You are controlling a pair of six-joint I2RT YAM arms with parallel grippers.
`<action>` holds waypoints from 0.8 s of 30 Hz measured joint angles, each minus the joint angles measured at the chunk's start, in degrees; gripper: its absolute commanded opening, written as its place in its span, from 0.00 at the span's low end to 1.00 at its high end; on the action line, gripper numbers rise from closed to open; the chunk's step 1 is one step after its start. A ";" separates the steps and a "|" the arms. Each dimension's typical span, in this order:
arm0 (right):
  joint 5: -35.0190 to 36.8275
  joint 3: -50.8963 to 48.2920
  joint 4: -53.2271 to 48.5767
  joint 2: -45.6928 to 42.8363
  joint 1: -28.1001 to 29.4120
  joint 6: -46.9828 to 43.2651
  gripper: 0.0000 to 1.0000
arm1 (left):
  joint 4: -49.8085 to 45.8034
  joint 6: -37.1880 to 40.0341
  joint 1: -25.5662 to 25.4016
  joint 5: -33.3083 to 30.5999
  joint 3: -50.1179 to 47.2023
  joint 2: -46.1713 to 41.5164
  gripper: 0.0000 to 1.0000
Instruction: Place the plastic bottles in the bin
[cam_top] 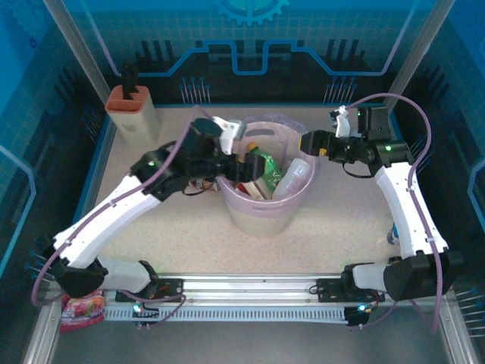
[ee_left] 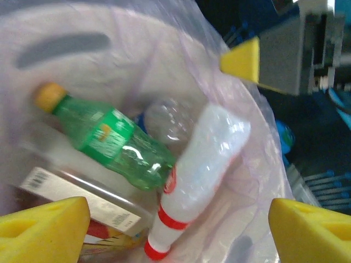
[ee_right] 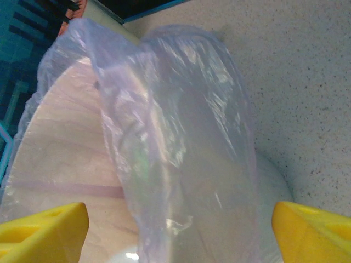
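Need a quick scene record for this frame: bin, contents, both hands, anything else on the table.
bin: centre of table, upright, pink bag liner
contents seen: green bottle, yellow cap, lying tilted; pale bottle, red cap, against the liner
left hand: above the bin's mouth, open, nothing held
right hand: at the bin's right rim, open, bag edge between its fingers
other: knife block far left; red snack bag near left

I see a beige-and-orange knife block (cam_top: 135,115) upright in the far left corner of my speckled table (cam_top: 341,227), with a black handle (cam_top: 129,76) sticking up from its top. A metal rail (cam_top: 250,284) runs along the table's near edge. Off the table's near left corner lies a red snack bag (cam_top: 82,309). Blue patterned walls (cam_top: 45,91) enclose the table.
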 measured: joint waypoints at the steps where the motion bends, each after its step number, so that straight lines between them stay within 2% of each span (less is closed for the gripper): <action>1: 0.00 0.57 -0.04 0.00 0.00 0.02 0.88 | -0.15 0.00 1.01 -0.59 -0.07 -1.16 0.84; 6: 0.07 2.47 -0.39 -0.37 0.85 0.02 0.87 | -0.42 -0.11 5.03 -2.32 -4.15 -5.97 0.83; 10: 0.74 3.21 -1.27 -0.94 1.44 0.02 0.87 | -0.83 -0.50 7.02 -2.71 -8.57 -6.10 0.83; 20: 2.99 4.52 -3.34 -1.29 1.31 -0.02 0.86 | 0.26 -2.03 7.04 -1.22 -12.11 -2.16 0.79; 24: 3.17 4.52 -4.33 -1.31 -0.63 -0.46 0.86 | 2.40 -3.10 5.97 -0.11 -11.61 1.11 0.79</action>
